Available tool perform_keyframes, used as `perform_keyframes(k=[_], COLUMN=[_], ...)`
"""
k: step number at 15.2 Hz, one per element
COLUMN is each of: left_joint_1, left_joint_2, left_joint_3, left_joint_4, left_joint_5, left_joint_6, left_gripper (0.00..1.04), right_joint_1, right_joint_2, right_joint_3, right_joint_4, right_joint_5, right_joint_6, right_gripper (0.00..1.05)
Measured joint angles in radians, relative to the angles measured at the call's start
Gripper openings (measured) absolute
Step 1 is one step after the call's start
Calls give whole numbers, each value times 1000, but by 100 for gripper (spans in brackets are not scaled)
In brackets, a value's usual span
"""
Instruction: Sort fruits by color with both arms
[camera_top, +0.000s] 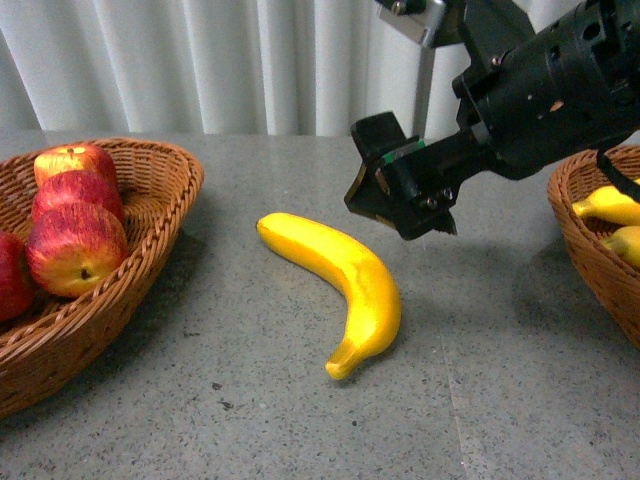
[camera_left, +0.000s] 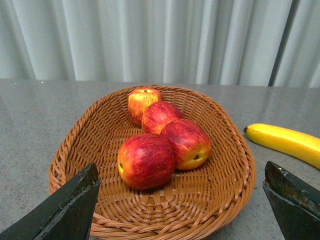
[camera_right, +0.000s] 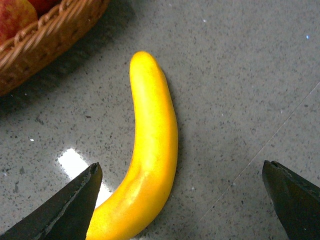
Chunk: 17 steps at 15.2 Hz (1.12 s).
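Observation:
A yellow banana (camera_top: 340, 280) lies alone on the grey tabletop, mid-scene. My right gripper (camera_top: 400, 200) hovers just above and behind it, open. In the right wrist view the banana (camera_right: 152, 150) runs lengthwise nearer one finger, and nothing is held in the right gripper (camera_right: 180, 200). Several red-and-yellow apples (camera_top: 75, 245) rest in the left wicker basket (camera_top: 170, 200). The left wrist view looks down on those apples (camera_left: 147, 160) in the basket (camera_left: 235, 200). There my left gripper (camera_left: 181, 200) stands open above the near rim and holds nothing. The left arm is out of the front view.
A second wicker basket (camera_top: 580, 250) at the right edge holds two bananas (camera_top: 608, 205). White curtains hang behind the table. The left basket's rim (camera_right: 50, 35) shows in a corner of the right wrist view, close to the loose banana's far end.

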Motion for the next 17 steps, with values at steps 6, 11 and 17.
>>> perform_keyframes(k=[6,11,17], left_joint_1=[0,0,0], left_joint_2=[0,0,0], left_joint_3=[0,0,0], left_joint_4=[0,0,0], left_joint_5=[0,0,0], left_joint_6=[0,0,0], left_gripper=[98,98,98], right_joint_1=[83,129,109], right_joint_2=[80,110,228], right_joint_3=[41,90,186], right_joint_4=[-116,-114,-115], right_joint_5=[87,124,212], right_joint_6=[162,212,220], right_gripper=[98,98,98])
